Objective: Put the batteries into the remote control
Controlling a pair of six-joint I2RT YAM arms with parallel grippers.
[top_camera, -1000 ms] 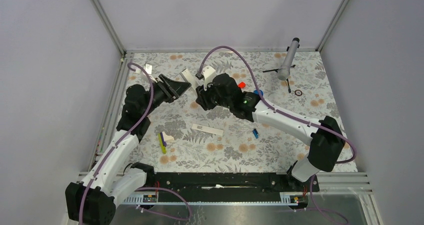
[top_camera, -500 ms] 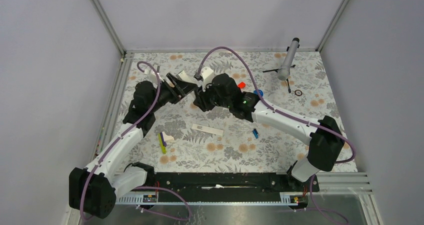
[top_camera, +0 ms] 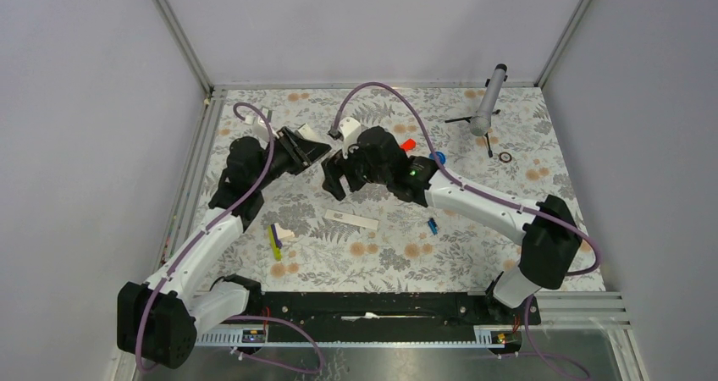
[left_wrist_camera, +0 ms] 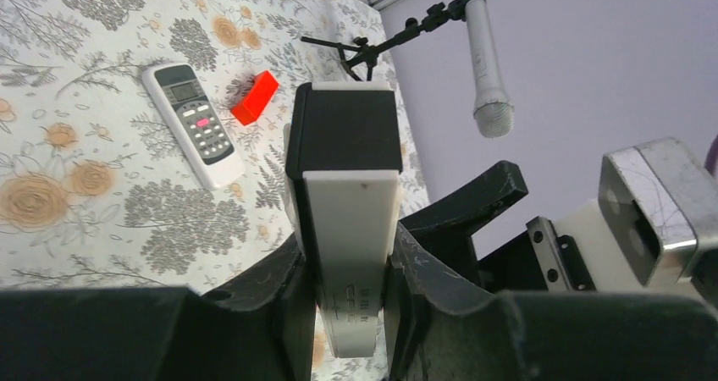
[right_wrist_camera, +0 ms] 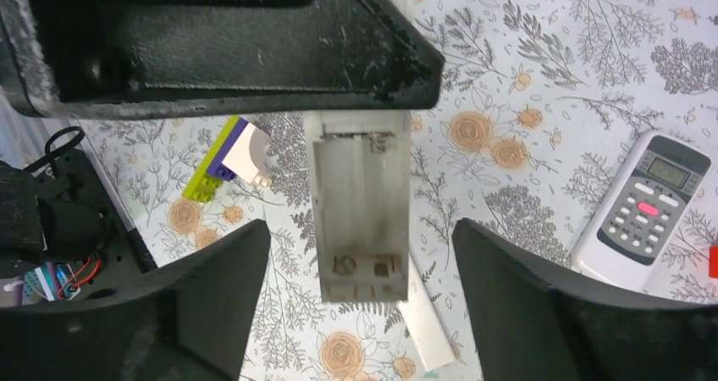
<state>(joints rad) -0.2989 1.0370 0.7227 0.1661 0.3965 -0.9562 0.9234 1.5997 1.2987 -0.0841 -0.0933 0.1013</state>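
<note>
Now that left gripper (left_wrist_camera: 351,295) has clamped the white boxy plastic case (right_wrist_camera: 362,216), empty battery bay open, right gripper (right_wrist_camera: 360,254) hangs wide: handover done; light-grey buttoned remote control (right_wrist_camera: 652,199) lies at case's 4 o'clock, tiny blue cylindrical battery (top_camera: 432,225) unfetched.

Overhead cam; 2 close-up wrist cams

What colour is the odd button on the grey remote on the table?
Pink, on the remote control; clearest in left wrist view.
</note>
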